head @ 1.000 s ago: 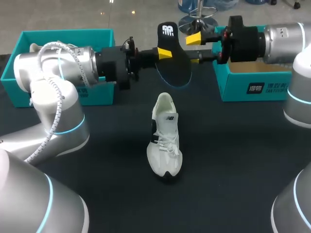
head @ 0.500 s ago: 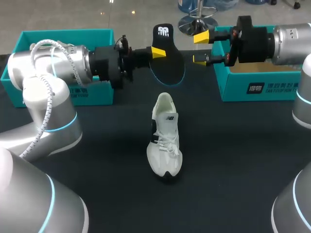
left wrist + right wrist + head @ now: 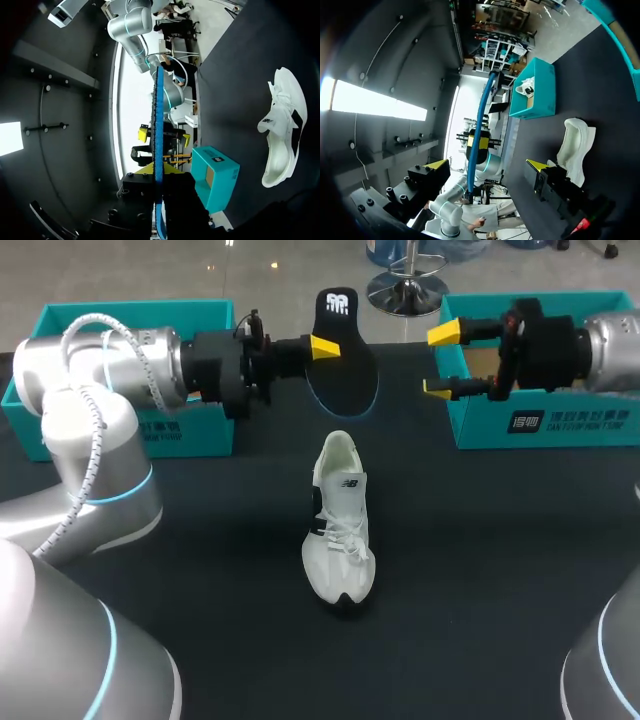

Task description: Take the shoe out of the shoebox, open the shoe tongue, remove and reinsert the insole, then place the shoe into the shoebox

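A white shoe (image 3: 338, 520) stands upright mid-table, toe toward me; it also shows in the left wrist view (image 3: 282, 125) and the right wrist view (image 3: 575, 147). Its black insole (image 3: 345, 355) with a blue underside hangs in the air beyond the shoe's heel. My left gripper (image 3: 322, 345) is shut on the insole's edge, and the insole appears edge-on (image 3: 158, 125) between the tips of that gripper (image 3: 158, 172). My right gripper (image 3: 442, 360) stands open to the right of the insole, apart from it. From the right gripper (image 3: 487, 165), the insole (image 3: 481, 120) lies ahead, untouched.
An open teal shoebox (image 3: 130, 315) with something white inside sits at the back left behind my left arm. A second open teal shoebox (image 3: 540, 425) sits at the back right, under my right wrist. Dark table surface surrounds the shoe.
My right gripper has let go of the insole, opened wide and drawn back to the right. My left gripper still holds the insole in nearly the same place. The shoe has not moved.
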`<state>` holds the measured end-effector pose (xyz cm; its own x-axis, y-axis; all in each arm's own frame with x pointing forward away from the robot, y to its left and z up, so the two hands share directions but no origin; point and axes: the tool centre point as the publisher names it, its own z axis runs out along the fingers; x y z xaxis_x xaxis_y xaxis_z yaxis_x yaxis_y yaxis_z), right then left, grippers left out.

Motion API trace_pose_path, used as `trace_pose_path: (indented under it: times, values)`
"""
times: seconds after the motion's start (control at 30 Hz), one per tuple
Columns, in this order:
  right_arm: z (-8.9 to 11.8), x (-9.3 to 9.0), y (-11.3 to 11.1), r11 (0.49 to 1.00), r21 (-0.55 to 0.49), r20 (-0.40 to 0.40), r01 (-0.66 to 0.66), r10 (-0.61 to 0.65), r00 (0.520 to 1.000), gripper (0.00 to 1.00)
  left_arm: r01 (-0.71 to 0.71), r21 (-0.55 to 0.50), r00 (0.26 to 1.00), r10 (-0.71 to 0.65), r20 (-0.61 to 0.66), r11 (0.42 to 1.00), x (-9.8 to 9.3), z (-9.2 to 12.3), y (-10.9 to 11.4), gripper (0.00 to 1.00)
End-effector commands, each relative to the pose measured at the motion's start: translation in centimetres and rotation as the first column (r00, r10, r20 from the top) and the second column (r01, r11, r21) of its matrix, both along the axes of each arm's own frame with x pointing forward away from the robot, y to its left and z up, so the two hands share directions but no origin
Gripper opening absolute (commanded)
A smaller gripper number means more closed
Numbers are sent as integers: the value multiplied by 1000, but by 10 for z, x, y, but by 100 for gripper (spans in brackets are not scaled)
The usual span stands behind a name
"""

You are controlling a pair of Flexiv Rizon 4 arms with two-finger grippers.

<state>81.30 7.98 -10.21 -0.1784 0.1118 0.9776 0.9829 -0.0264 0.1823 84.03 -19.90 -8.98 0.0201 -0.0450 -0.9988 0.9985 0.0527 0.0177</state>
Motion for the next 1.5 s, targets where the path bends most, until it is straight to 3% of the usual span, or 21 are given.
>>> trace_pose_path:
  times: [0.03,0.23,0.73,0.8,0.9,0.97,1.1,1.33,1.47,1.5]
  values:
    - [7,0,-25,999,-40,-9,-4,4,1000,100,1,-1,1000,-1,2,1000,-1,-1,1,0]
    - [4,4,-39,998,-55,-9,26,-27,1000,100,-1,15,1000,1,8,1000,-1,1,1,0]
    - [4,4,-39,998,-55,-9,26,-27,1000,100,2,27,1000,-2,24,1000,-2,2,1,0]
    - [4,4,-39,998,-55,-9,26,-27,1000,100,12,29,982,-6,-190,1000,-1,10,3,0]
    - [4,4,-39,998,-55,-9,26,-27,1000,100,24,-9,891,-26,-454,1000,-5,21,4,0]
    - [4,4,-39,998,-55,-9,26,-27,1000,100,22,3,849,-17,-529,1000,-8,23,3,0]
    - [4,4,-39,998,-55,-9,26,-27,1000,100,28,-27,674,-39,-738,999,-12,28,4,0]
    - [4,4,-39,998,-55,-9,26,-27,1000,100,-33,-128,351,-108,-930,991,-20,25,7,0]
    - [4,4,-39,998,-55,-9,26,-27,1000,100,-56,-192,48,-189,-981,980,-23,27,7,0]
    - [4,4,-39,998,-55,-9,26,-27,1000,100,-56,-192,48,-189,-981,980,-23,27,7,0]
